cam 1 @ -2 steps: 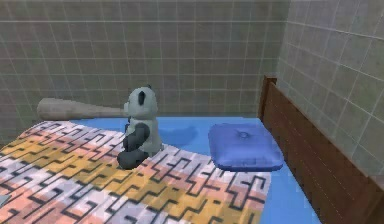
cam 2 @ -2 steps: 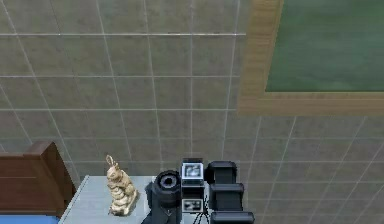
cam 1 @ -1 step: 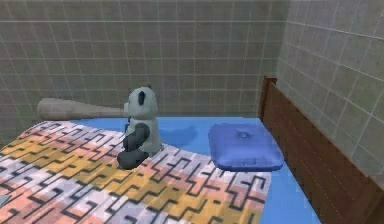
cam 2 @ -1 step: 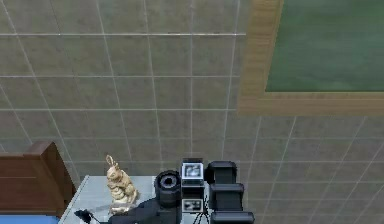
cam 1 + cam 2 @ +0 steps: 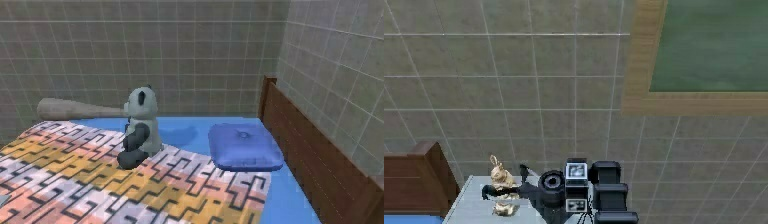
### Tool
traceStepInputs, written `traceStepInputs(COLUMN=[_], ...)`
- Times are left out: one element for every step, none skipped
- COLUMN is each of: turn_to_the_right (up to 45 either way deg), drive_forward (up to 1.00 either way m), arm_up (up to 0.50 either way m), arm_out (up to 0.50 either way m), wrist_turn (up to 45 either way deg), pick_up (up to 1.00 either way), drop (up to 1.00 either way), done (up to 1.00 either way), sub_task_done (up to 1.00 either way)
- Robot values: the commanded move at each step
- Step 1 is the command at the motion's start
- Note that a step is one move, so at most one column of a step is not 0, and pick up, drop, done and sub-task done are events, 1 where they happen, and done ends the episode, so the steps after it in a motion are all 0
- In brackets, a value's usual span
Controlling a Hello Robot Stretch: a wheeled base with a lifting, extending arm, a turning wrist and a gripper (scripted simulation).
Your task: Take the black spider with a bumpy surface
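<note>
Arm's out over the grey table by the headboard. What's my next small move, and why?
Probably raise the arm a little. The gripper sits low at the grey table, right beside a tan figurine, and dark shapes at its fingers blend with it, so I cannot tell whether it holds anything. A small lift should show that and avoid the figurine.

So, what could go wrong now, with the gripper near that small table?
First, the gripper is close to a gold figurine on the grey table; a careless move may knock it over. Second, anything black beside the dark gripper is hard to tell apart from it, so the grasp may miss the spider.
</note>
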Motion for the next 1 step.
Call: traceStepInputs(turn_to_the_right=[0.0], drive_forward=[0.0], arm_up=[0.0], arm_out=[0.0], wrist_turn=[45.0], pick_up=[0.0], drop=[0.0], done=[0.0], sub_task_done=[0.0])
